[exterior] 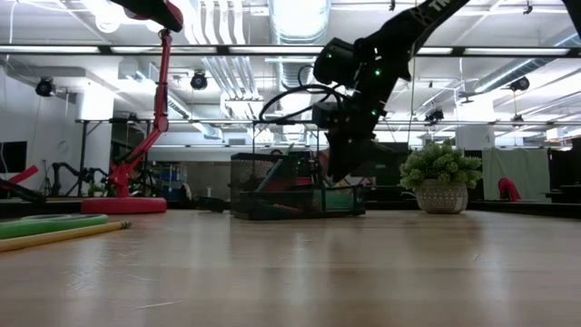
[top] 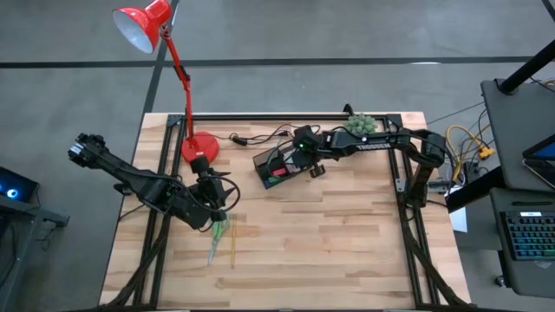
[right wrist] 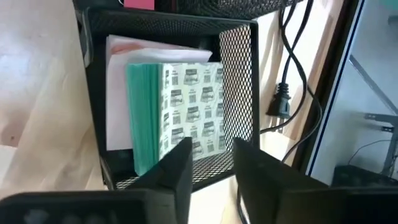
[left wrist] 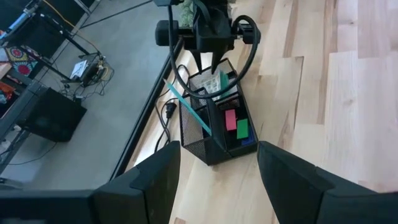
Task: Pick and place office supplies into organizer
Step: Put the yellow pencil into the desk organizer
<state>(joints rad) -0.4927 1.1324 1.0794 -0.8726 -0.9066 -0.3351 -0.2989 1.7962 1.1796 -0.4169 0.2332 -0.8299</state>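
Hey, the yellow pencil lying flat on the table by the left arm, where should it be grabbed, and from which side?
Take the yellow pencil around mid-shaft, straight from above, jaws set across its width. It lies flat on the table, so only a top approach clears the wood. Green-handled scissors lie close alongside, so probably grip toward the end farther from the left gripper, where the gap looks wider.

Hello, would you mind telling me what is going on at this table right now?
The right gripper hangs over the black mesh organizer, fingers parted just above a green-edged patterned pad inside it. The left gripper, open, hovers by the green-handled scissors and yellow pencil on the table.
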